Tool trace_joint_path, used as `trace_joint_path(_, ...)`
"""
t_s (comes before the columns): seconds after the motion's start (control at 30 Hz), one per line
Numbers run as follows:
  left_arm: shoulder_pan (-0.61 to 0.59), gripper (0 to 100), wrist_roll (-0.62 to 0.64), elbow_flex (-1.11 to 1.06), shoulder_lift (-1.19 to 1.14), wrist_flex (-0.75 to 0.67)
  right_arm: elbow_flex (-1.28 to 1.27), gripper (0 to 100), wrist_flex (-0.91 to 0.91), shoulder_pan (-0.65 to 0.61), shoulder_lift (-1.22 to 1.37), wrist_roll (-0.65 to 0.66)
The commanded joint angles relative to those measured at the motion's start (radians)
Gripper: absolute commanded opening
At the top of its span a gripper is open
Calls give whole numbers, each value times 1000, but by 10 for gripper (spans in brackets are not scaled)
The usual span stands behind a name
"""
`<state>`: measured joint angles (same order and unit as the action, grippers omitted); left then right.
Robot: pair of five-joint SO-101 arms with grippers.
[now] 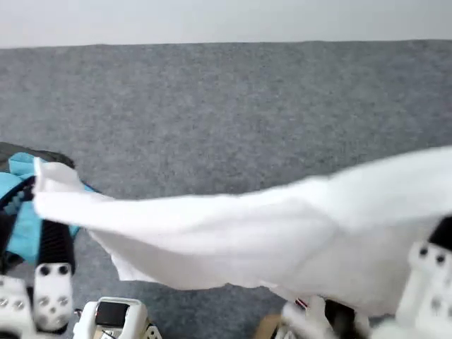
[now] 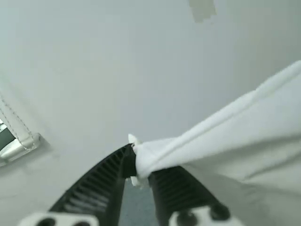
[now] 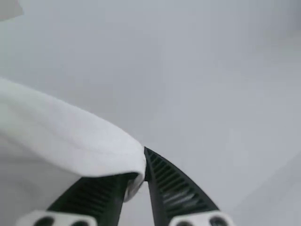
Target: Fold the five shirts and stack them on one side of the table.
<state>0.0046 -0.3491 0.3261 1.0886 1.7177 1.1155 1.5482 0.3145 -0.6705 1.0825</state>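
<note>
1. Grip on the left: the left fingers (image 2: 174,186) are clamped shut on a bunched corner of the white shirt (image 2: 225,136).
2. The right fingers (image 3: 171,186) are likewise pinched closed, on a rolled edge of the same shirt.
3. From the high view, the shirt hangs stretched in the air from side to side above the grey surface (image 1: 233,113).
4. A blue shirt (image 1: 25,229) lies at the surface's left edge, partly hidden by the white shirt's left end.

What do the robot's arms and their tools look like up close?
The left tool and right tool each have two black, ribbed fingers tapering to points, on white bases with dark round holes. Arm links are white blocks with dark holes too.
</note>
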Motion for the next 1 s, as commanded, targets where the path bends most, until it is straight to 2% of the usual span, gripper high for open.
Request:
trace_joint_path(0.0, -8, 7, 0, -157, 37, -80, -120, 11, -25, 7, 5, 9)
trace_joint_path(0.2, -8, 7, 0, -433, 66, -250, -347, 11, -25, -44, 5, 9)
trace_joint_path(0.33, -8, 7, 0, -644, 64, -442, -526, 11, -45, -108, 7, 9)
trace_joint_path(0.67, -8, 7, -29, -1187, 3, -1048, -1174, 11, -607, -131, 5, 6)
trace_joint_path(0.97, -8, 7, -31, -1230, -371, -1456, -1571, 11, -1093, -211, 16, 5)
